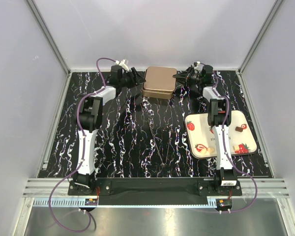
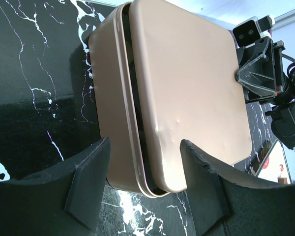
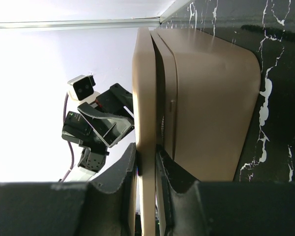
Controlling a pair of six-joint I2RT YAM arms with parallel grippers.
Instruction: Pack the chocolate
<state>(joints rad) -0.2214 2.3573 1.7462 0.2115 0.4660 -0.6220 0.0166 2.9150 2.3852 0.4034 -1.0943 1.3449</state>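
A rose-gold tin stands at the back middle of the table, its lid lifted a little off the base, with a dark gap between them. My right gripper is shut on the lid's edge at the tin's right side. My left gripper is open, one finger on each side of the tin's near left corner. The chocolate lies on the white tray: a dark brown piece and a pale piece show. The tin's inside is hidden.
The tray with red strawberry prints lies at the right front, partly under my right arm. A thin V-shaped metal piece lies at mid table. White walls close in the black marbled table at the back and sides.
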